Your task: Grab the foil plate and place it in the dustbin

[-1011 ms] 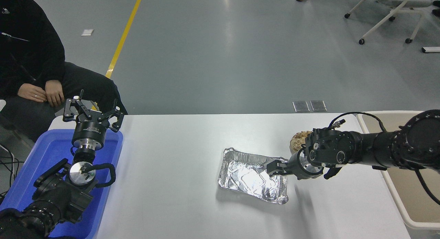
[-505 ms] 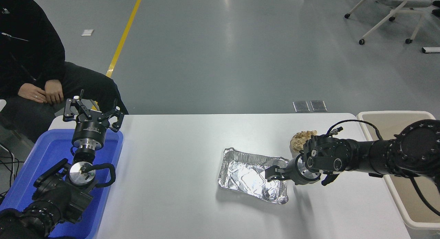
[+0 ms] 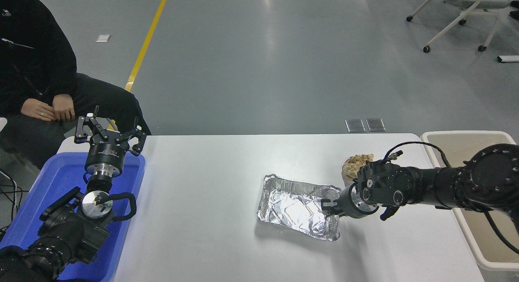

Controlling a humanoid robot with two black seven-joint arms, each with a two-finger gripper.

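The foil plate (image 3: pixel 298 211) lies flat on the white table (image 3: pixel 211 193), right of centre, a shiny crinkled rectangular tray. My right gripper (image 3: pixel 327 207) is at the plate's right end, low, with one finger on each side of the right rim. The jaws are closed on the rim and the plate rests on the table. The beige dustbin (image 3: pixel 466 138) stands off the table's right edge, partly hidden behind my right arm. My left gripper (image 3: pixel 108 133) is parked open at the lower left, pointing up.
A crumpled tan paper wad (image 3: pixel 354 162) lies just behind my right wrist. A blue bin (image 3: pixel 48 193) sits under my left arm. A person in black sits at the far left (image 3: pixel 36 71), hands in lap.
My right gripper has moved down and slightly towards me, from above the plate's far right corner to its right rim. The plate has not moved. The left arm is still.
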